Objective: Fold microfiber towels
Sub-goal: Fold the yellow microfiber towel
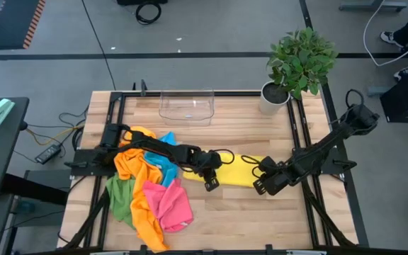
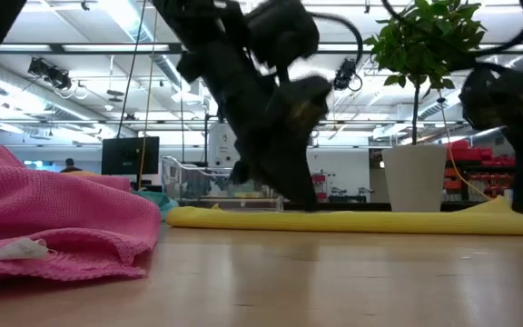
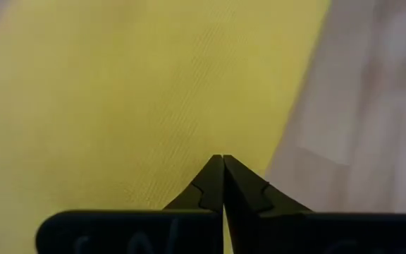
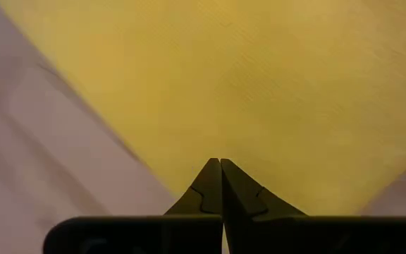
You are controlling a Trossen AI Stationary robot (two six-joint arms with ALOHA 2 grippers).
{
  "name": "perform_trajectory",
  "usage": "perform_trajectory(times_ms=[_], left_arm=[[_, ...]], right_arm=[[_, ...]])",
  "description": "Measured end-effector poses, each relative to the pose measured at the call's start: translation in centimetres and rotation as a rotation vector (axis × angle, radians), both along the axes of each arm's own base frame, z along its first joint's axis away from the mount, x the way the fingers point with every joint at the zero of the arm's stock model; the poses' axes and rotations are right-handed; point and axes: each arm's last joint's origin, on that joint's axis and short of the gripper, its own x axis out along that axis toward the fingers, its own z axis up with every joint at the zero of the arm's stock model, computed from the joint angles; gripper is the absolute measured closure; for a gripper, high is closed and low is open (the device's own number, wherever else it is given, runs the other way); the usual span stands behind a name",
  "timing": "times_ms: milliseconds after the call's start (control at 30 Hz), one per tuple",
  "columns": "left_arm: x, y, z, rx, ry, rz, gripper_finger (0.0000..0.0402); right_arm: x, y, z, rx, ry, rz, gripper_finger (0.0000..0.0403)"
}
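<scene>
Left claw (image 1: 211, 183) sits low at the near-left edge of the yellow towel (image 1: 238, 172), mid-counter. Its wrist view shows the two finger tips (image 3: 217, 185) pressed together w/ no gap, yellow cloth right beyond them; whether any fabric is pinched between them can't be told. Right claw (image 1: 260, 186) is at the towel's other end, also down at the cloth, fingers (image 4: 216, 186) likewise closed tight tip to tip, yellow weave filling most of that view; a hold on the cloth can't be confirmed either.

Yellow towel lies flat on the wooden counter (image 1: 261, 212), stretched between both claws. In the low view it reads as a thin flat strip (image 2: 352, 220) across the counter, w/ the left arm coming down onto it.

Rest of the towels are heaped at the counter's left: orange (image 1: 147, 212), pink (image 1: 172, 205), green (image 1: 120, 198), blue (image 1: 165, 166), overlapping each other, some orange trailing toward the near edge. Pink one fills the low view's left side (image 2: 53, 227).

Clear plastic tray (image 1: 186, 106) stands at the far side of the counter, just beyond the pile. Potted plant (image 1: 299, 60) in a white pot at the far-right corner.
</scene>
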Motion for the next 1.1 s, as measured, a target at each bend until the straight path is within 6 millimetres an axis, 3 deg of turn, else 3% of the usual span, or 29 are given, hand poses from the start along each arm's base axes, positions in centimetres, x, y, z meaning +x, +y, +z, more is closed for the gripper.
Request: perform_trajectory(times_ms=[267, 567, 667, 767, 967, 1100], left_arm=[[0.2, -0.7, -0.4, -0.056, -0.01, 0.019, 0.039], [0.1, 1.4, 5.0, -0.053, -0.188, 0.037, 0.0395], [-0.7, 2.7, 6.3, 0.006, -0.167, 0.077, 0.0393], [-1.8, 4.0, 6.2, 0.049, -0.061, 0.102, 0.0384], [-3.8, 5.0, 5.2, 0.115, 0.17, 0.039, 0.0395], [-4.5, 5.0, 4.6, 0.144, 0.259, -0.012, 0.0387]], right_arm=[[-0.8, -1.1, -0.8, -0.078, 0.129, 0.052, 0.0403], [-0.8, -5.4, -0.5, -0.206, 0.215, 0.089, 0.0403], [-0.8, -7.1, 0.4, -0.217, 0.202, 0.083, 0.0403], [-0.8, -8.1, 1.9, -0.199, 0.14, 0.075, 0.0403], [-0.9, -7.1, 5.1, -0.117, -0.093, 0.019, 0.0403], [-1.1, -4.9, 4.9, -0.044, -0.115, -0.009, 0.0403]])
